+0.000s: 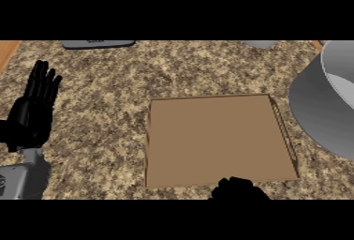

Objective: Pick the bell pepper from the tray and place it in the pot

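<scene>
On the counter: one tray (pixel 220 140), one pot (pixel 325 108) (right), left robot hand (pixel 33 112) spread.

counter (pixel 104 140): speckled granite | grey flat object (pixel 97 44): top edge, left

Brown tray (pixel 207 136) flat on counter; grey pot (pixel 321 108) beside it.

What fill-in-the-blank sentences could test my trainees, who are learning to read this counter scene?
1. The brown tray lies on the ___ counter.
2. The grey pot stands to the ___ of the tray.
3. The left hand rests open with its fingers pointing ___.
4. The right hand shows at the tray's ___ edge.

Missing words: speckled; right; up; lower
</scene>
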`<move>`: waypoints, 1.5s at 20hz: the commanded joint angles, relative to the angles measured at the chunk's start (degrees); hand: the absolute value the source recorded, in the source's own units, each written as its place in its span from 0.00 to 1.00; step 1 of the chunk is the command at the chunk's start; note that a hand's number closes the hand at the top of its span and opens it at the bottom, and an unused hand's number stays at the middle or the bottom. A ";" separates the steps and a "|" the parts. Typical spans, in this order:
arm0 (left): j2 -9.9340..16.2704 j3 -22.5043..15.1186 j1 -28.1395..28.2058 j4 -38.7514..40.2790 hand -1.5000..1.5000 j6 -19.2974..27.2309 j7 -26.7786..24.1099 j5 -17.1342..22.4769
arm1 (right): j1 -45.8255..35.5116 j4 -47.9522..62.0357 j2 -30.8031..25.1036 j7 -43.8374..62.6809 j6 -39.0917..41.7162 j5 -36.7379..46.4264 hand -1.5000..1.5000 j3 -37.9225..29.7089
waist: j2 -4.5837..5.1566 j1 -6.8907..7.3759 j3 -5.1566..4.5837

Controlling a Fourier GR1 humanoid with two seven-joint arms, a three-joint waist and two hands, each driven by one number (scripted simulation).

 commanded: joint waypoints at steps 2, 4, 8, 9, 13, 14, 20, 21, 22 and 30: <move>-0.70 -0.91 0.33 -1.19 0.50 0.54 1.16 -0.42 | 12.20 -19.05 -4.48 3.27 -5.68 -1.18 1.00 -5.79 | 0.34 0.31 0.10; -0.28 -0.48 -0.42 -1.00 0.50 0.37 0.18 -0.53 | 12.31 -25.99 -4.52 5.14 -4.42 -3.11 1.00 -11.50 | 0.72 1.03 0.05; 0.12 -0.06 -1.33 -1.83 0.50 -0.42 1.86 0.85 | 13.59 -27.12 -5.05 2.60 -8.93 -10.15 1.00 -23.88 | 0.93 1.84 0.17; -1.01 -1.13 0.85 -1.60 0.50 -1.11 -0.61 0.45 | 11.82 -25.43 -3.59 2.90 -9.66 -11.42 1.00 -25.92 | 1.10 2.77 0.10; -0.14 -1.02 0.02 -3.14 0.50 -0.36 1.90 -0.01 | 11.05 -22.36 -3.42 1.15 -10.24 -18.80 1.00 -35.68 | 1.08 2.97 0.21; -0.20 -0.84 -3.36 -1.47 0.50 0.30 3.35 0.20 | 11.62 -22.45 -4.34 0.44 -9.30 -19.56 1.00 -37.78 | 1.15 1.90 0.22; -1.39 -2.02 0.31 -2.09 0.50 -1.33 0.27 0.28 | 4.52 -7.53 -8.50 -4.25 -6.24 -28.33 1.00 -54.54 | 1.20 3.47 0.20; -0.90 -0.85 -2.44 0.69 0.50 -0.38 0.59 -0.02 | 3.69 -6.53 -9.70 -5.65 -5.57 -31.93 1.00 -57.76 | 1.29 2.57 0.16; -3.11 -2.96 -0.22 0.28 0.50 0.32 -1.48 -1.48 | 1.47 -2.56 -11.14 -6.43 -5.07 -34.89 1.00 -60.93 | 1.33 3.10 0.16; -2.12 -3.18 -1.79 -1.02 0.50 -0.50 1.30 -1.15 | -9.42 31.15 -25.20 -25.22 -0.77 -48.59 1.00 -75.56 | 1.37 4.77 0.12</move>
